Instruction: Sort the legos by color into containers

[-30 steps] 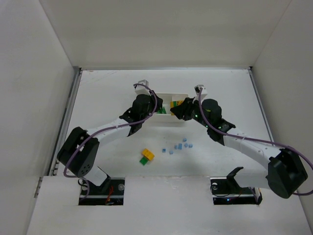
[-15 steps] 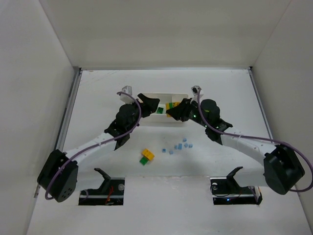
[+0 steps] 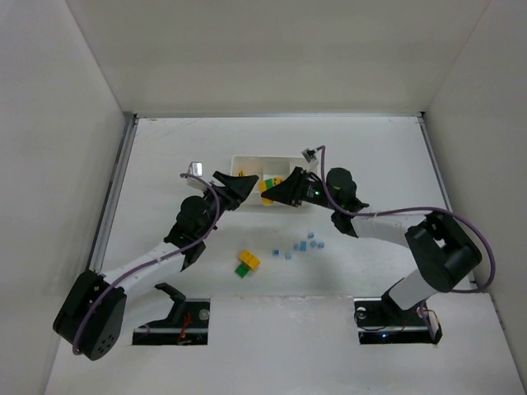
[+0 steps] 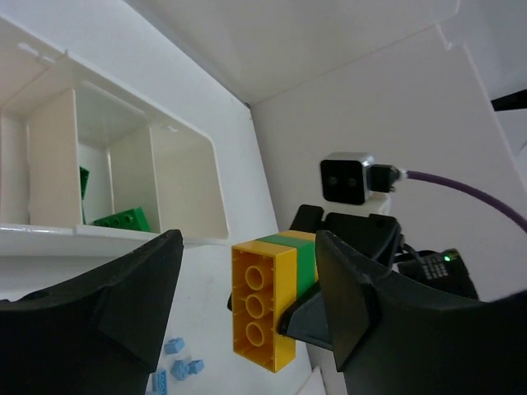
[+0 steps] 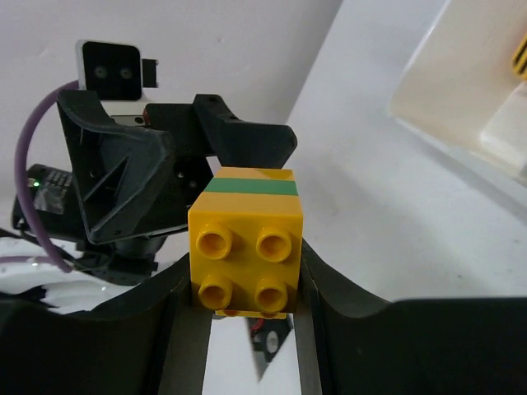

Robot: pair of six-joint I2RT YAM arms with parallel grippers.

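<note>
My right gripper (image 5: 245, 271) is shut on a yellow-green-yellow stack of legos (image 5: 247, 243), held in the air just in front of the white tray (image 3: 247, 160). In the top view the stack (image 3: 268, 187) hangs between the two arms. My left gripper (image 4: 249, 239) faces it with its jaws open, one on each side of the stack (image 4: 268, 300) and not touching it. A green brick (image 4: 123, 220) lies in one of the tray's containers (image 4: 177, 177). A yellow-green pair (image 3: 246, 263) and tiny light blue pieces (image 3: 301, 245) lie on the table.
White walls enclose the table on three sides. The tray (image 5: 461, 90) stands at the upper right of the right wrist view. Both arm bases sit at the near edge, with the loose legos between them.
My left gripper has opened and drawn back to the left, away from the tray. My right gripper has moved left with the stack in it.
</note>
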